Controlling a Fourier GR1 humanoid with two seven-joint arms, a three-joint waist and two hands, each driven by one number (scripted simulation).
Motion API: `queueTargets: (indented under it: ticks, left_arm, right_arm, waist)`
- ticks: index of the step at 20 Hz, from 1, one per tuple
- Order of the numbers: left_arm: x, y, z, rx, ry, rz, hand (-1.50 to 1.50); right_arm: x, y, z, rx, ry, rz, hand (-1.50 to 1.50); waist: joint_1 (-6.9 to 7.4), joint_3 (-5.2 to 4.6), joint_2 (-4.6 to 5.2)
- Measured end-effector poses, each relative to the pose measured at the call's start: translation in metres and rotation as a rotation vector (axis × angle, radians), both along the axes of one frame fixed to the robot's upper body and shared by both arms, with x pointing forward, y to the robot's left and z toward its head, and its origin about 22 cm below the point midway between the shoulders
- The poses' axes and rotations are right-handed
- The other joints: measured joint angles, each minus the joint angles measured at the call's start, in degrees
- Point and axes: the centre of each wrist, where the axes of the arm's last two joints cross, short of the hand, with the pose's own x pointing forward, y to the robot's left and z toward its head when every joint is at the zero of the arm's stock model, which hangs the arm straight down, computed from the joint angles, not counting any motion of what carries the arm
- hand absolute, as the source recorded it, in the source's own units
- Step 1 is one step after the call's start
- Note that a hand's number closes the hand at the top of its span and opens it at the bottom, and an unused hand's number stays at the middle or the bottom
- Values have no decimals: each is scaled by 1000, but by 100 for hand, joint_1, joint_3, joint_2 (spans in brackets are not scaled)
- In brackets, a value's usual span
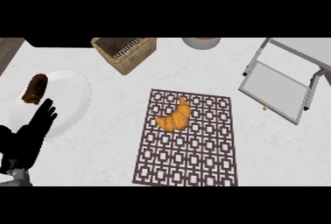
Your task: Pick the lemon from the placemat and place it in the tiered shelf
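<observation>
No lemon visible; on the placemat (187, 140) lies a croissant (175, 116), well apart from the tiered shelf (284, 83). Probably light, flaky, crushable; best cradled across the thick middle. Left hand (31, 135) open, empty, resting; right unseen.

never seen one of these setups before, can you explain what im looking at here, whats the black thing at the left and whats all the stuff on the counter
This single picture looks steeply down from the robot's head onto a white kitchen counter. The black thing at the lower left is the robot's left hand, open with fingers straight, resting and holding nothing. Its right hand is out of sight.

In the middle lies a brown patterned placemat with an orange, crescent-shaped item on it; it looks more like a croissant than a lemon. At the left, a white plate carries a dark brown piece of food. At the top sit a wicker basket and part of a grey bowl. The grey metal frame at the right is the tiered shelf.
</observation>
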Motion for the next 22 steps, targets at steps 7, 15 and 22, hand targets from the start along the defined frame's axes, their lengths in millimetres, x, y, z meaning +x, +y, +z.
queueTargets:
  ticks: [7,15,22]
  left_arm:
    - [1,2,-1,-2,3,3,0]
    - [-2,4,-7,-2,0,5,0]
    - [-3,5,-6,-3,4,2,0]
  right_arm:
    - [26,-35,-26,71,-8,-52,150]
    - [36,-64,-44,76,-3,-100,-150]
    - [36,-79,-49,126,-81,-51,-150]
  waist:
    - [13,1,5]
    - [0,-46,-67]
    - [-14,-42,-74]
